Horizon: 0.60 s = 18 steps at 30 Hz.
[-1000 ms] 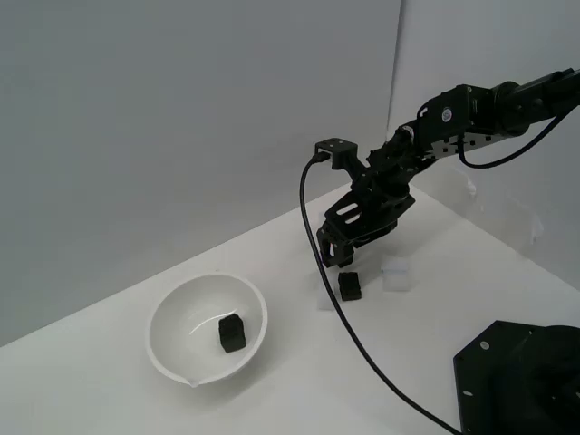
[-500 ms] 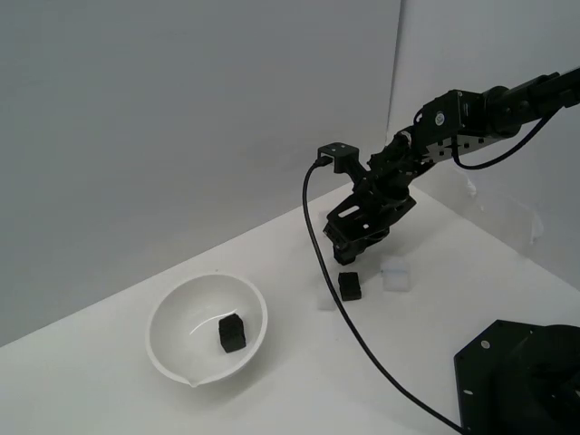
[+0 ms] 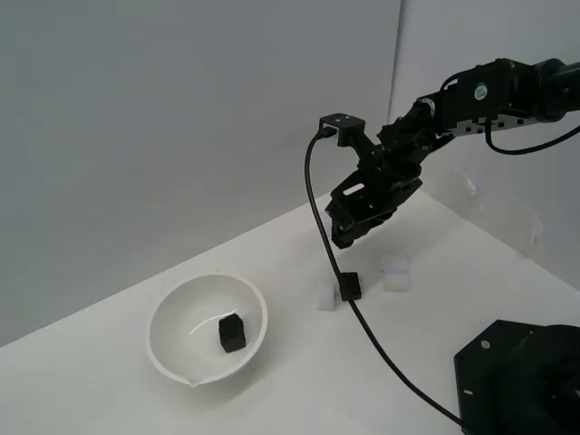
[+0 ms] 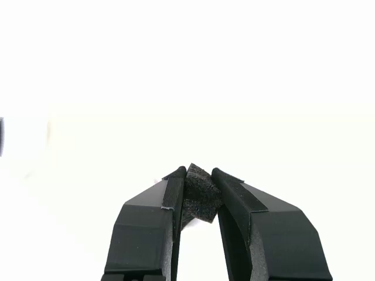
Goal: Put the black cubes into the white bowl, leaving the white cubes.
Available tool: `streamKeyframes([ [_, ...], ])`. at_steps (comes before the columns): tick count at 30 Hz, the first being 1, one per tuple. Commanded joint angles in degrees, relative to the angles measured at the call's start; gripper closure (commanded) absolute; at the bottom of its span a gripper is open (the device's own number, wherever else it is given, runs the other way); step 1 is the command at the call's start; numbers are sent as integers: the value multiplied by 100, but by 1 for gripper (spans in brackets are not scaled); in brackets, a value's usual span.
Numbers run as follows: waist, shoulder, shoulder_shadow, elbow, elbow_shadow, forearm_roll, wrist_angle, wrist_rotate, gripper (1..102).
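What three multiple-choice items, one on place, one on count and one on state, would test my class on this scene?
1. Where does the loose black cube lie?
A. In the bowl
B. On top of a white cube
C. On the table, between the two white cubes

2. How many cubes lie in the bowl?
A. One
B. None
C. Three

3. What state is the gripper in?
A. Open and empty
B. Shut on a black cube
C. Shut on a white cube

Answers:
1. C, since the exterior view shows it on the table with a white cube on either side.
2. A, since a single black cube sits in the hollow.
3. B, since the wrist view shows the fingers pressed on a held cube that is black.
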Motion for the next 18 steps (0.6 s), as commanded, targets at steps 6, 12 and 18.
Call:
streamKeyframes([
  [6, -167, 914, 949, -334, -369, -290, 299, 18, 100],
  [12, -914, 1090, 1134, -519, -554, -404, 308, -211, 100],
  [18, -1679, 1028, 1063, -738, -773, -466, 281, -492, 100],
])
